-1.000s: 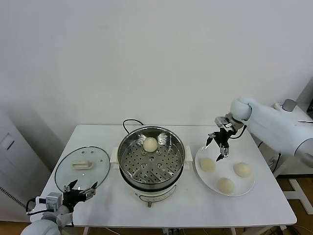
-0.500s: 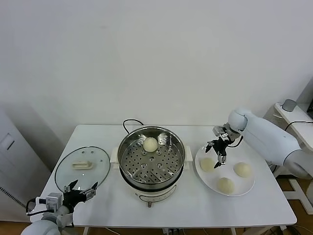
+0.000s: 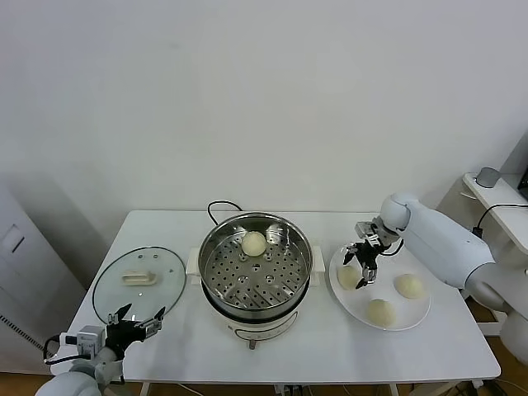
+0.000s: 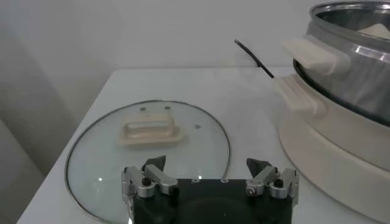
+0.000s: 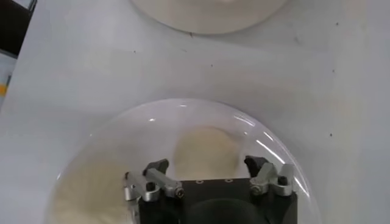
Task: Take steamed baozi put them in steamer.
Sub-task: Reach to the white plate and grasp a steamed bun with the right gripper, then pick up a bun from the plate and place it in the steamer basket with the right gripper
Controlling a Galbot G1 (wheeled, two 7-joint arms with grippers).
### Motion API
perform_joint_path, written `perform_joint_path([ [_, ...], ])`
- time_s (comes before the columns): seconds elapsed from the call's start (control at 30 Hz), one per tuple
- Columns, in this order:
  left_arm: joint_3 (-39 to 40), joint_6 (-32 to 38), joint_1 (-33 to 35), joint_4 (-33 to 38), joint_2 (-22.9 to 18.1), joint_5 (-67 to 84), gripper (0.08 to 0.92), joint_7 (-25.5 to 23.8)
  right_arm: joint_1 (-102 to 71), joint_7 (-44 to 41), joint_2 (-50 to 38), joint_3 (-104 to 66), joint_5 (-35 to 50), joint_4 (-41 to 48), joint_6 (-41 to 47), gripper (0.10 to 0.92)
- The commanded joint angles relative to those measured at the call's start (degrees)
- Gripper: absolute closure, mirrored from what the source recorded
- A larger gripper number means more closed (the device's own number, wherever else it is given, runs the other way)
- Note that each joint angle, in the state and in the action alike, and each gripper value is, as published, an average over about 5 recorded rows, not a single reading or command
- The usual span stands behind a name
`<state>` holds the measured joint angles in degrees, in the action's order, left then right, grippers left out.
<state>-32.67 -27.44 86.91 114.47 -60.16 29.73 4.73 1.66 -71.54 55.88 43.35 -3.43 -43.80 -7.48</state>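
While the right pincer (image 3: 360,266) straddles a smooth, cream-white domed bun (image 3: 350,277) on the plate (image 3: 412,318), jaws apart around it, two more buns lie beside it, the fourth sits in the steamer (image 3: 256,268); left pincer (image 3: 132,318) waits wide by the lid (image 3: 139,280).

White table (image 3: 462,346), glass lid (image 3: 139,282) left, steamer (image 3: 256,272) centre, white plate (image 3: 417,313) right.

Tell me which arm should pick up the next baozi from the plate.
Right. The right gripper is already over the plate, straddling the nearest baozi. The left gripper is parked at the table's front-left corner by the glass lid, with the steamer between it and the plate.
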Motion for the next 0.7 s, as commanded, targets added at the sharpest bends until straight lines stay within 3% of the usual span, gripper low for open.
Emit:
perform_joint_path([
  [0.03, -0.1, -0.1, 0.2, 0.4, -0.1, -0.1, 0.177, 0.0, -1.3, 0.5, 0.7, -1.8, -2.4, 0.5, -0.2, 0.359],
  [0.4, -0.2, -0.6, 0.1, 0.8, -0.5, -0.2, 0.177, 0.2, -0.6, -0.1, -0.8, -1.9, -2.5, -1.3, -0.1, 0.498],
  [0.7, 0.1, -1.4, -0.4, 1.0, -1.6, -1.5, 0.177, 0.6, 11.1, -3.1, -6.1, 10.2, 10.1, -9.4, 4.4, 0.516],
])
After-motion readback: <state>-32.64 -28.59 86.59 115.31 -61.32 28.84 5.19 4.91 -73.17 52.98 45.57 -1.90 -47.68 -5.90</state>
